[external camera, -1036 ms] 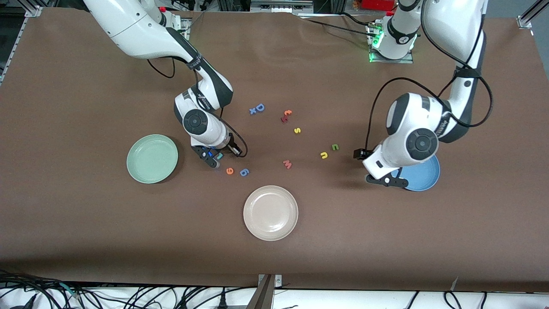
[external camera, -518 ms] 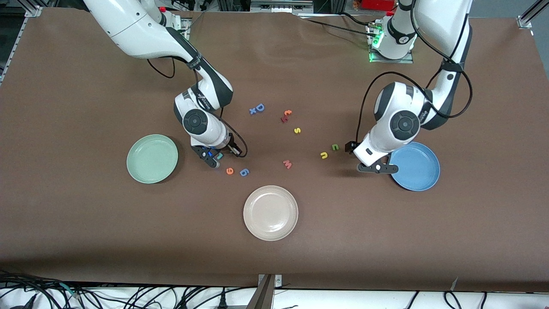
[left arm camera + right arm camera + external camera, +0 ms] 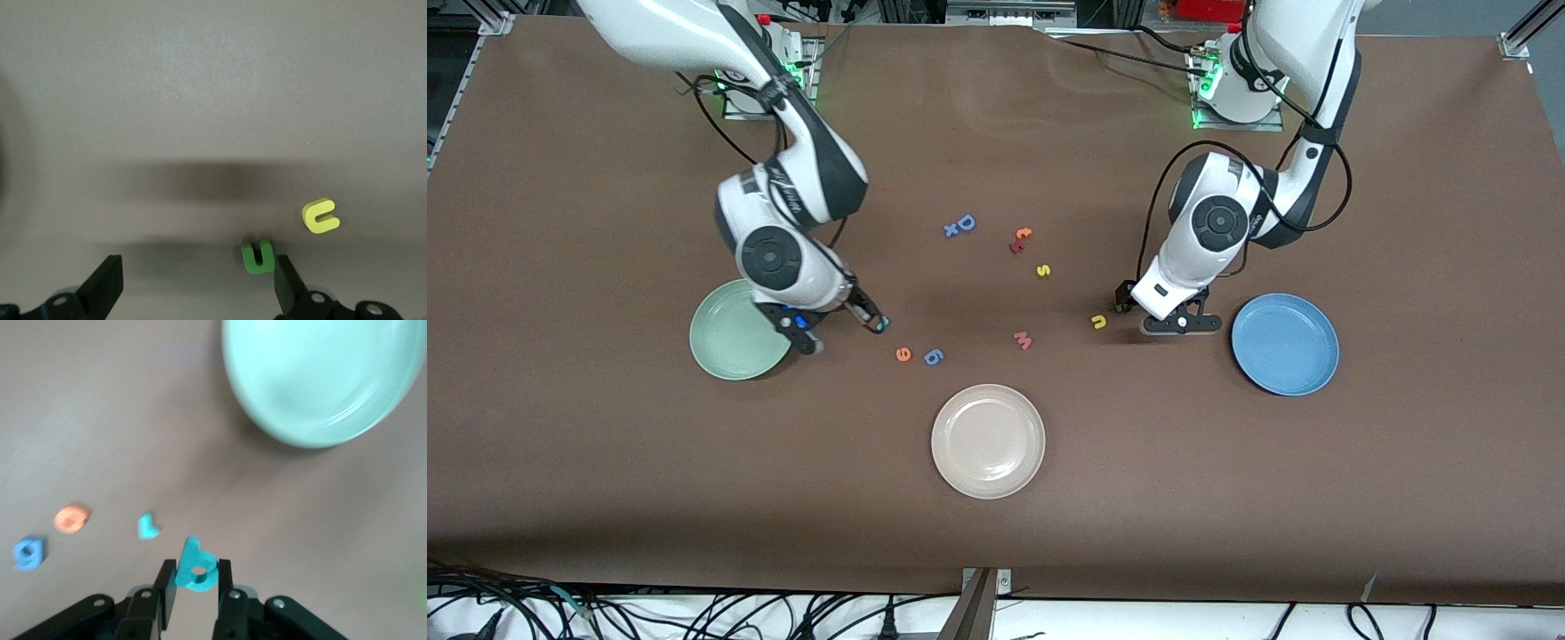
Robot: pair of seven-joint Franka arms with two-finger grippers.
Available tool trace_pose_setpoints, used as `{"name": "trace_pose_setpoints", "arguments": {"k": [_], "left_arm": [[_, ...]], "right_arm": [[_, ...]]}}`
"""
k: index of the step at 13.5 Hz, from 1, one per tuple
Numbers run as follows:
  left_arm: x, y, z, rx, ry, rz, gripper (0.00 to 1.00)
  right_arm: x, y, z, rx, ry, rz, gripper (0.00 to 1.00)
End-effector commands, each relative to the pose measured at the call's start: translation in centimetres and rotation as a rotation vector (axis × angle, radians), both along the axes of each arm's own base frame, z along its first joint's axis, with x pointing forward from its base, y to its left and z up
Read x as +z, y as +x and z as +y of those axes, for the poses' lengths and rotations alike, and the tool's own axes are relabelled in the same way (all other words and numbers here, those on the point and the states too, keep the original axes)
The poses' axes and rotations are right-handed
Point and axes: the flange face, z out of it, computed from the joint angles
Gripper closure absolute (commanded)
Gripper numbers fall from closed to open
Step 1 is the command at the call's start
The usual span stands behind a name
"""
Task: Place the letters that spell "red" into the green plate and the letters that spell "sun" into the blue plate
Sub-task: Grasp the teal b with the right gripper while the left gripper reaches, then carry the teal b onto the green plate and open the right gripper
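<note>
Both arms have shifted in the last second. Starting at the right arm's end of the bench: the right pincer [image 3: 193,587] has lifted away from the letters and swung toward the green plate [image 3: 729,347], and it's short of that plate's rim now, clamped on the teal "d" [image 3: 196,568]. That looks like the last letter of "red" on its way in! On the bench lie the teal "r" [image 3: 147,526] and the orange "e" [image 3: 903,354], with the blue "6"-like letter [image 3: 933,356] just beside the "e".

Mid-bench, the yellow "s" [image 3: 1043,270] sits untouched, and the cream plate [image 3: 988,441] is nearest the camera.

Over at the left arm's end, the left pincer [image 3: 197,287] has come off the blue plate [image 3: 1285,344] and now hovers wide open and empty, low above the green "n" [image 3: 258,257], which sits just inside one finger. The yellow "u" [image 3: 321,216] lies just beside it, outside the jaws. A grab for "sun" looks next.
</note>
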Motion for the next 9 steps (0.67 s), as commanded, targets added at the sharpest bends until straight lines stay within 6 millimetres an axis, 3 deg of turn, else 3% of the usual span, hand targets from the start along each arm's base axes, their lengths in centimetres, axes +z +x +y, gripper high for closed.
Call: {"name": "trace_pose_setpoints", "arguments": {"k": [1, 3, 5, 9], "left_arm": [[-0.5, -0.4, -0.4, 0.038, -0.010, -0.024, 0.00], [-1.9, -0.8, -1.5, 0.055, -0.007, -0.039, 0.00], [-3.0, -1.0, -2.4, 0.064, -0.008, -0.057, 0.00], [-3.4, -1.2, -2.3, 0.066, -0.006, -0.058, 0.00]], "right_arm": [[0.2, 1.4, -6.8, 0.035, -0.019, 0.069, 1.00], [-0.1, 2.5, -12.1, 0.069, 0.026, 0.098, 1.00], [-2.3, 3.3, -17.0, 0.094, 0.113, 0.123, 1.00], [-7.2, 4.4, -22.3, 0.143, 0.151, 0.090, 1.00]]}}
